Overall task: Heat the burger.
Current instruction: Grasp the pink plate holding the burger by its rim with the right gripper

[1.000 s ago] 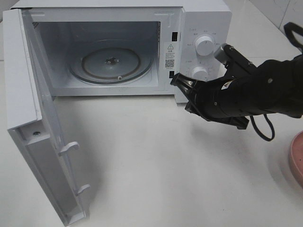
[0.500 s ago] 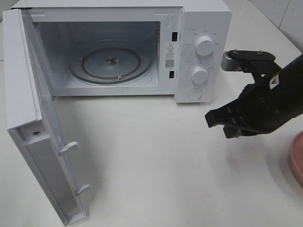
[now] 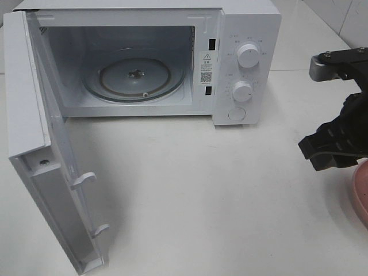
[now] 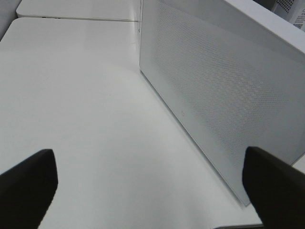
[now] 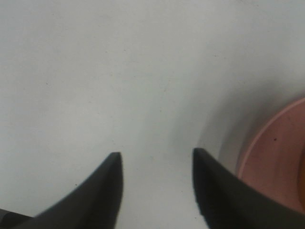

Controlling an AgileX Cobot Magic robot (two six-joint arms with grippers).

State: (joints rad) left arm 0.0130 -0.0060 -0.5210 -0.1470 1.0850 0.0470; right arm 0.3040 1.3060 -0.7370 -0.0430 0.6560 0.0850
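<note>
Desk (image 3: 201, 201) open between microwave (image 3: 247, 34) and me; door (image 3: 34, 115) swung wide on the left, off my path. Risk: pink plate (image 3: 361, 192) sits just beside my right pincer (image 5: 157, 153), so a low approach could clip its rim. Burger barely in view, on that plate. Right pincer half parted, empty; left pincer (image 4: 148, 157) wide, empty

pink plate (image 3: 361, 192): cropped, probably round | dial markings (image 3: 234, 39): unreadably small
</note>
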